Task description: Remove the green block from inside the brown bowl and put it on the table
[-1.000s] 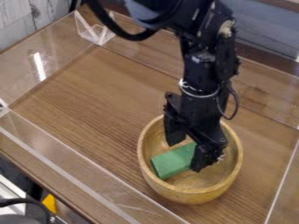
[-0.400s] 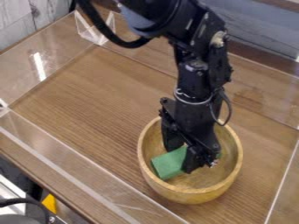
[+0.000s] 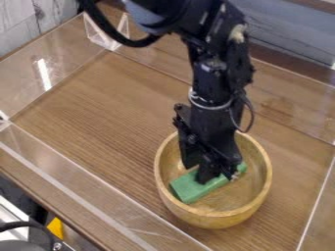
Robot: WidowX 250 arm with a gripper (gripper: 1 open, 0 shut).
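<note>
Gripper [image 3: 213, 169], one, reaches into one bowl [image 3: 191, 214] at one block [image 3: 194, 188]; whether it pinches it, I cannot tell.

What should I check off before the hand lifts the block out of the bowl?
1. Green block inside the brown bowl: ok, it lies within the rim.
2. Hand over the block: ok, its fingertips are down in the bowl, at the block.
3. Firm grip on the block: cannot tell, the fingers hide the contact.
4. Block raised above the rim: not ok, it is down in the bowl.
5. Bowl upright on the table: ok, its opening faces up.
</note>
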